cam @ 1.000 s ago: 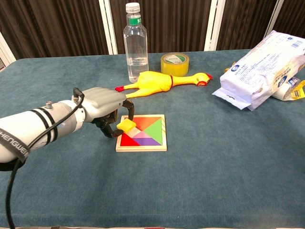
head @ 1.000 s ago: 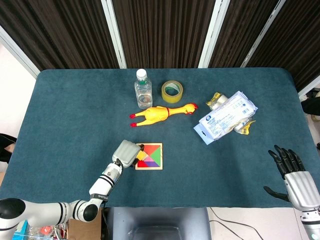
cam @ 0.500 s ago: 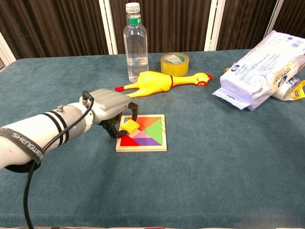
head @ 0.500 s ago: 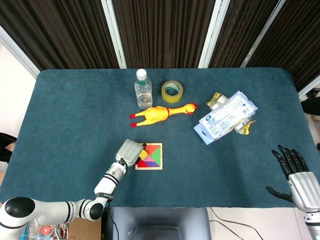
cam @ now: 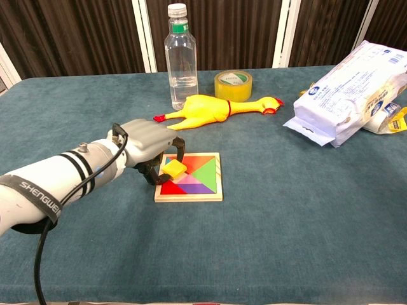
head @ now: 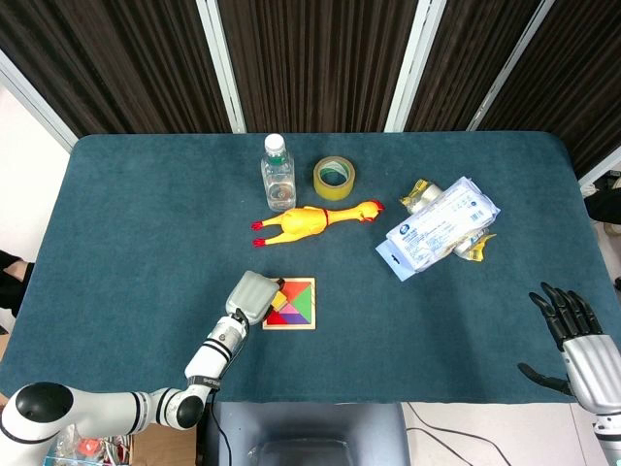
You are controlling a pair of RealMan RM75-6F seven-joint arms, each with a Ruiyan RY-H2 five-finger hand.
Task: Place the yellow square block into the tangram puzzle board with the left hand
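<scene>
Left of centre in the chest view, the left hand (cam: 149, 143) is pinching the yellow square block (cam: 173, 168) over the tangram puzzle board (cam: 191, 194), hovering it above its slot. Lower right, the right hand (head: 572, 335) is idling, fingers spread.

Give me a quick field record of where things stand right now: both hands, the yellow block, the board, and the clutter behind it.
left hand: holds the yellow square block over the board's left part
yellow square block: tilted, not yet seated flat
tangram puzzle board: flat on the table, other coloured pieces in place
right hand: at the table's right edge, fingers spread, holding nothing
behind board: rubber chicken, water bottle, tape roll
far right: white packet
</scene>
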